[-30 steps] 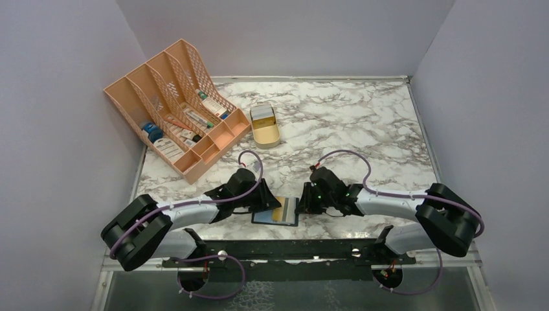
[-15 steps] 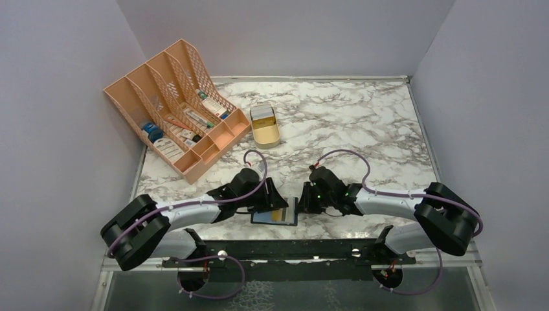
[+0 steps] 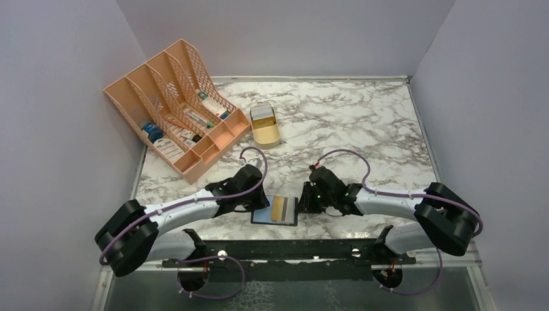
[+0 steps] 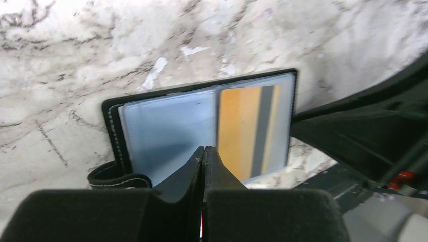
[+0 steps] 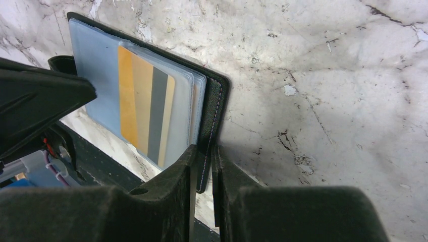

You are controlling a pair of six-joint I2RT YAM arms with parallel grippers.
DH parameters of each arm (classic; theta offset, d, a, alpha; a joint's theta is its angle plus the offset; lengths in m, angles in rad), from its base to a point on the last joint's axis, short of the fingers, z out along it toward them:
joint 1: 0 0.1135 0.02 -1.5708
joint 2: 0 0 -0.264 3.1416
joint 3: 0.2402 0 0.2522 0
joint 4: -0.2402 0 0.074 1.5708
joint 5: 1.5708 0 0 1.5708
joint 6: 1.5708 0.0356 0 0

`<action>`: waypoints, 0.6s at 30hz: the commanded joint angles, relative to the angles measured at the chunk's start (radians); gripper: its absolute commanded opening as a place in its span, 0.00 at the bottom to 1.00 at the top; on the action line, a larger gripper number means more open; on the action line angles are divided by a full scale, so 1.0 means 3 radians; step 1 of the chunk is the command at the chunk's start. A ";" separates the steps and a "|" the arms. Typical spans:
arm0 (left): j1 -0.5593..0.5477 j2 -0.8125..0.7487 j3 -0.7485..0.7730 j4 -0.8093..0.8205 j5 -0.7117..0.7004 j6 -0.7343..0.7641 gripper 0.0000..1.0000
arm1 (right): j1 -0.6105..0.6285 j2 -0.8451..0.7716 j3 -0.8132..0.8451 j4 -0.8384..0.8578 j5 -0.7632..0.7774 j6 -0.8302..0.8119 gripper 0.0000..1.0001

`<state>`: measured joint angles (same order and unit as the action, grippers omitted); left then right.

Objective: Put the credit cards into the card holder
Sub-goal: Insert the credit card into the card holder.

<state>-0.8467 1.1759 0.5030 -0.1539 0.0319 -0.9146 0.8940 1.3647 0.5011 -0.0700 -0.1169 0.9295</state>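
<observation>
Left end effector [image 4: 203, 151] now fully closed, empty, still over holder's left part; a second ago jaws apart over it. Gold card [image 4: 242, 131] sits inside holder, mid near edge of worktop [image 3: 362, 123]. Right end effector [image 5: 203, 154] pinches holder's right cover. Likely: card delivered.

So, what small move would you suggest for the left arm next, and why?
Probably lift the left gripper clear of the card holder: its jaws are shut and empty, the gold card already sits in a sleeve, and the right gripper pinches the holder's edge.
</observation>
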 commanded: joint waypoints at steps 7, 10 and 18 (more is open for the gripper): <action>-0.0010 0.0387 0.0133 0.0011 0.0003 0.0190 0.00 | 0.0009 -0.0011 0.0046 0.0089 0.0079 -0.0042 0.17; -0.0008 0.0442 0.0134 0.0077 0.0094 0.0181 0.00 | 0.0011 0.0011 0.0052 0.0099 0.0072 -0.0042 0.17; -0.0023 0.0493 -0.0014 0.0343 0.0374 0.0011 0.00 | 0.0011 0.0039 0.0069 0.0122 0.0051 -0.0037 0.17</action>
<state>-0.8467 1.3144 0.5243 -0.1093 0.0780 -0.8871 0.8940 1.3651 0.5011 -0.0685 -0.1169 0.9291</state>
